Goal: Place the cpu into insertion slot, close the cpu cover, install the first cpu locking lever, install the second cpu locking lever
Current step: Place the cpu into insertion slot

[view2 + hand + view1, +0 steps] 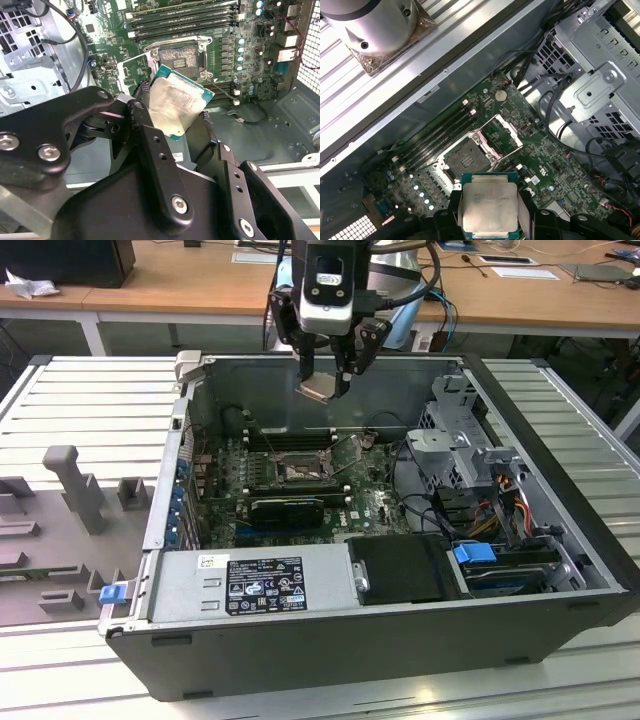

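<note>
My gripper (325, 380) hangs high over the open computer case, shut on the cpu (318, 388), a flat square chip with a silvery top. In both wrist views the cpu (175, 107) (490, 206) sits between the black fingers (150, 145), tilted, well above the board. The insertion slot (298, 471) (181, 56) (466, 160) lies uncovered on the green motherboard, below the gripper. The cpu cover (501, 137) (135, 70) stands swung open beside the socket, a thin silvery frame.
Long black memory slots (185, 17) run beside the socket. A black card (288, 510) lies in front of it. The drive cage (455, 450) with cables fills the exterior view's right of the case; the power supply (255, 585) sits at the near side.
</note>
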You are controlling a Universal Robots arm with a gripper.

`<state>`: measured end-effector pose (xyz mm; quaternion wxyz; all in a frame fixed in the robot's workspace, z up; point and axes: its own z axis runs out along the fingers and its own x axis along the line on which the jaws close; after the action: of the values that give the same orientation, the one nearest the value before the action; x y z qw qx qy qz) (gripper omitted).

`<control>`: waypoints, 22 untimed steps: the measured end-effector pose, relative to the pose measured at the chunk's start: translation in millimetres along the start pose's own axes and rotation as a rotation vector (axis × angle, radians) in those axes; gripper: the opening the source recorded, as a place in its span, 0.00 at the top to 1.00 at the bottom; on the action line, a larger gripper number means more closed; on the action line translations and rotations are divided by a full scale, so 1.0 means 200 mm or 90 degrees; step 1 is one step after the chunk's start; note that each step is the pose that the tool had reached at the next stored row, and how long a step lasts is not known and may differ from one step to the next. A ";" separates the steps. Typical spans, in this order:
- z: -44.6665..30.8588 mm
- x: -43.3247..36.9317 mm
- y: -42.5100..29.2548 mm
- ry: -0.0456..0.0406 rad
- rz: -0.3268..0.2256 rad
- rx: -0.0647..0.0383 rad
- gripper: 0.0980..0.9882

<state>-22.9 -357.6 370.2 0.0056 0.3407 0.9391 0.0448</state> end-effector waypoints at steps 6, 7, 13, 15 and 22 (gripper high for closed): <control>0.000 0.000 0.000 -0.0019 0.021 0.000 0.52; 0.000 0.000 0.000 -0.0022 0.024 0.000 0.52; 0.001 0.000 0.000 -0.0049 0.056 -0.001 0.52; 0.002 0.000 0.000 -0.0067 0.075 -0.002 0.52; 0.015 -0.001 -0.001 -0.0128 0.127 -0.001 0.52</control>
<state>-22.8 -357.6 367.1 0.0108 0.4332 0.9002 0.0425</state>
